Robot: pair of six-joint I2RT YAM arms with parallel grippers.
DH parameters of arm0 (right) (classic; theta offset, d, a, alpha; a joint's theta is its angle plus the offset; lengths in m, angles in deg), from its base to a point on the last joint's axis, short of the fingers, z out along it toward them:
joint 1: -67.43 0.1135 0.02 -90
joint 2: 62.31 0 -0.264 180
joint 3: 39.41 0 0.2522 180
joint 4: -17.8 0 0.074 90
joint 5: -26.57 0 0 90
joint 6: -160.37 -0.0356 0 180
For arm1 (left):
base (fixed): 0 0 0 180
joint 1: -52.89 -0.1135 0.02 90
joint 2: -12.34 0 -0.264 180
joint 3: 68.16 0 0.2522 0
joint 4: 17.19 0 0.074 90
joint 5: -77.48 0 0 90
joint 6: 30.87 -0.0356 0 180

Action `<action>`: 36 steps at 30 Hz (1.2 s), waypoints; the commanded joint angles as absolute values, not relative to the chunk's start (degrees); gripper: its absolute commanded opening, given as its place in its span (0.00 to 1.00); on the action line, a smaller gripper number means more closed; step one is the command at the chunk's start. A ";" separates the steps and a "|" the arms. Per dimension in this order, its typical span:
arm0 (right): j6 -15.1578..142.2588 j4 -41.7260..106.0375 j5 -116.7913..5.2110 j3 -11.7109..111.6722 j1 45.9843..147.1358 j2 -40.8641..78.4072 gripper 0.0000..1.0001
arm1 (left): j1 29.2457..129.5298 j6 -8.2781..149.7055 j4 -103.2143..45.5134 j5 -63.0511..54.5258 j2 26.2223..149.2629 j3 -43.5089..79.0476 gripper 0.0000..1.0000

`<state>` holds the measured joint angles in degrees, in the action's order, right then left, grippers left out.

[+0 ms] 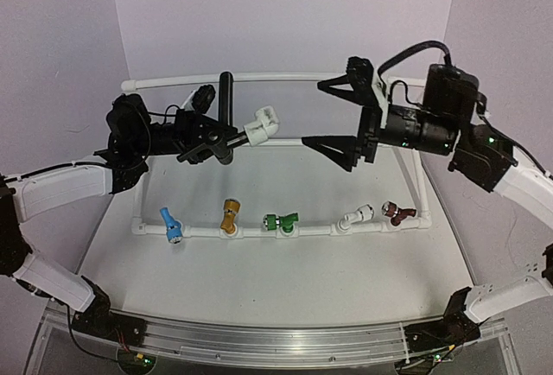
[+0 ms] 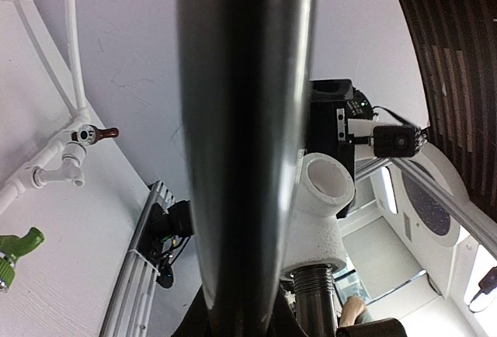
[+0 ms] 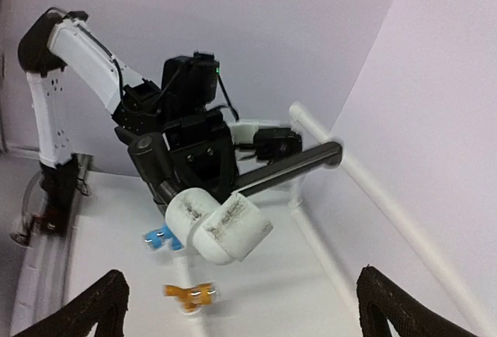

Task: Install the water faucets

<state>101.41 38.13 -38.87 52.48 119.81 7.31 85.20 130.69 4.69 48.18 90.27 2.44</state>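
**Faucet held above frame, not yet fitted**

The dark faucet, with the white fitting on its threaded end, is clamped tight in the left gripper above the pipe frame. The right gripper is spread wide and empty, near the fitting but apart from it. Five small coloured faucets are seated along the frame's front rail.
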 commanded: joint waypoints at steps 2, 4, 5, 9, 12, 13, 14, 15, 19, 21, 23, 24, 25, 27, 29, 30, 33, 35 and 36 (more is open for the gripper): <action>142.58 27.39 -41.21 44.46 124.40 4.32 0.98 | 85.32 144.55 22.88 53.10 92.44 4.64 0.00; 149.03 26.51 -41.26 44.38 125.25 4.92 0.98 | 85.40 145.22 22.95 53.94 92.81 5.11 0.00; 151.70 26.47 -41.31 44.75 125.53 5.38 0.98 | 85.44 145.04 22.19 54.14 92.81 5.28 0.00; 163.00 26.86 -39.85 44.95 125.72 6.79 0.98 | 86.57 141.91 17.07 55.42 92.67 6.60 0.00; 173.03 27.63 -38.02 44.35 125.75 7.95 0.95 | 88.40 139.13 13.28 56.70 93.00 8.27 0.00; 175.20 27.69 -37.49 44.35 125.74 8.45 0.94 | 88.81 138.66 12.50 56.96 93.17 8.65 0.00; 177.03 27.69 -37.10 44.52 125.79 8.99 0.93 | 89.09 138.32 11.85 57.14 93.28 8.96 0.00; 178.79 27.68 -36.75 44.71 125.83 9.55 0.92 | 89.31 138.00 11.26 57.30 93.37 9.23 0.00; 183.74 27.68 -36.26 45.37 125.84 11.27 0.86 | 89.68 136.97 9.71 57.44 93.23 9.50 0.00; 185.66 27.43 -35.79 45.53 125.86 11.96 0.83 | 90.03 135.28 7.46 57.51 93.11 9.88 0.00; 187.08 26.79 -35.26 45.42 125.87 12.42 0.81 | 90.23 133.70 4.82 57.25 93.08 10.22 0.00; 187.87 26.33 -35.19 45.30 125.88 12.70 0.80 | 90.29 133.08 3.95 57.18 93.11 10.41 0.00; 188.40 25.94 -35.30 45.25 125.87 12.97 0.79 | 90.39 132.91 3.76 57.19 93.20 10.51 0.00; 189.03 25.62 -35.61 45.55 125.88 13.54 0.77 | 90.61 132.78 3.69 57.44 93.44 10.67 0.00; 189.53 25.19 -36.03 46.15 125.86 14.30 0.73 | 90.92 132.33 3.06 57.66 93.64 10.99 0.00; 189.70 25.03 -36.20 46.47 125.81 14.62 0.70 | 91.04 131.97 2.63 57.73 93.70 11.15 0.00; 190.30 24.69 -36.50 47.05 125.87 15.22 0.61 | 91.22 131.05 1.46 57.95 93.76 11.40 0.00; 190.33 24.62 -36.40 47.28 125.83 15.38 0.55 | 91.30 130.84 1.22 57.91 93.67 11.29 0.00; 190.18 24.62 -36.30 47.30 125.87 15.38 0.49 | 91.30 130.75 1.20 57.88 93.59 11.25 0.00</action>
<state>184.60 26.77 -36.53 45.03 125.63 14.76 90.89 132.20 -1.15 57.37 94.51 7.12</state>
